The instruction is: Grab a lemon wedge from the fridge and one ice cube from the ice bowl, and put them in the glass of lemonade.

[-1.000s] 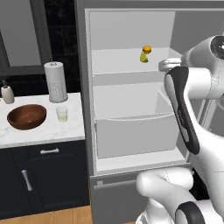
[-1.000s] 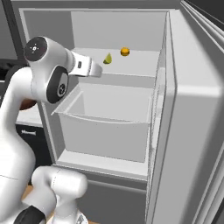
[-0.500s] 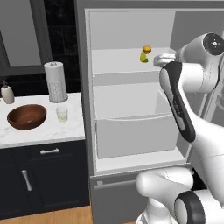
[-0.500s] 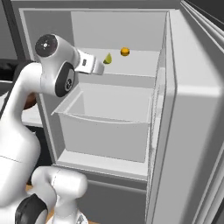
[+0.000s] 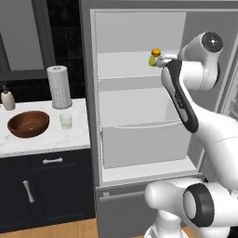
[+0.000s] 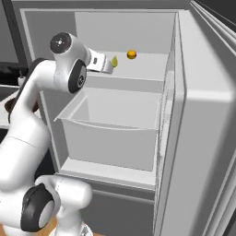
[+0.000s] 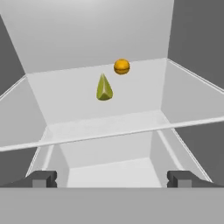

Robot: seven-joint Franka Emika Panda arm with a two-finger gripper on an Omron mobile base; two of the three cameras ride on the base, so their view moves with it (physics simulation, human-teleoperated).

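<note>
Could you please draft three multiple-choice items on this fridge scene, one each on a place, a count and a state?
1. Where does the lemon wedge lie?
A. In the fridge drawer
B. On the upper shelf of the fridge
C. On the counter beside the bowl

2. How many things lie on that shelf?
A. Two
B. Four
C. None

3. How do the fingers of the gripper stand?
A. Shut on the wedge
B. Shut on nothing
C. Spread wide, holding nothing

Answers:
1. B, since the hand view shows the wedge on the white shelf above the drawer.
2. A, since just the wedge and a small orange ball behind it sit there.
3. C, since both fingertips stand far apart at the bottom of the hand view, with the wedge lying ahead of them.
</note>
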